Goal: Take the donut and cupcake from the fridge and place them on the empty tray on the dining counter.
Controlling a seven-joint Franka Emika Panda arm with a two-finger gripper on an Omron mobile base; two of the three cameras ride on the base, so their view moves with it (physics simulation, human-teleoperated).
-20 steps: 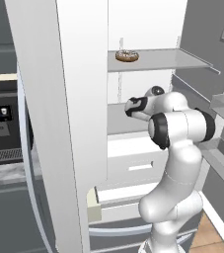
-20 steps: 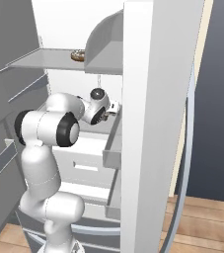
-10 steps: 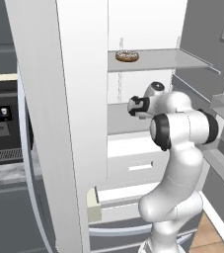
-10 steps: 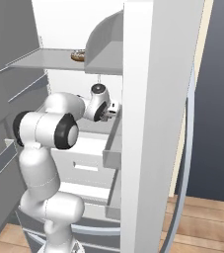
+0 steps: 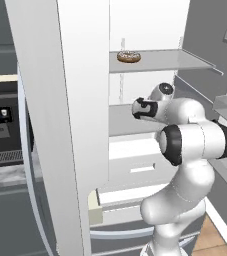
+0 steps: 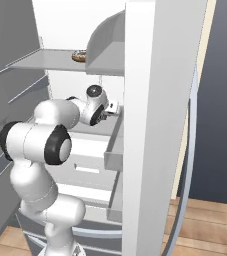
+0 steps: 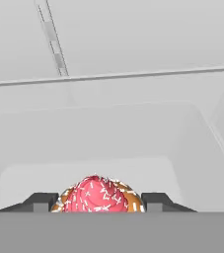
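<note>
In the hand view the gripper (image 7: 99, 201) sits nearest, its two dark fingertips (image 7: 40, 200) rising on either side of the cupcake (image 7: 98, 194), whose pink-red frosting with pale sprinkles bulges up between them. The tips stand narrowly apart and lie just beside the cupcake's brown edges on the left and right, so the jaws look closed onto it, though the exact contact at the pads is cut off by the bottom of the view. Beyond the cupcake stretches the pale floor of a white shelf inside the fridge (image 7: 133, 59), with the back wall and a slotted vertical rail farther off. From the left base view the white arm rises at the lower right and bends forward, its hand (image 5: 144, 108) reaching left into the fridge (image 5: 75, 100) over the middle shelf, between the open doors. The right base view shows the same reach from the other side, the hand (image 6: 104, 111) pointing right toward the fridge (image 6: 155, 100) interior behind the near door's edge. Higher and farther back, the donut (image 5: 129, 56) lies flat on the upper shelf, well above the hand and apart from it; in the right base view the donut (image 6: 79, 56) peeks out beside a curved door bin. At the far left a black coffee machine (image 5: 2, 130) stands on a counter.
</note>
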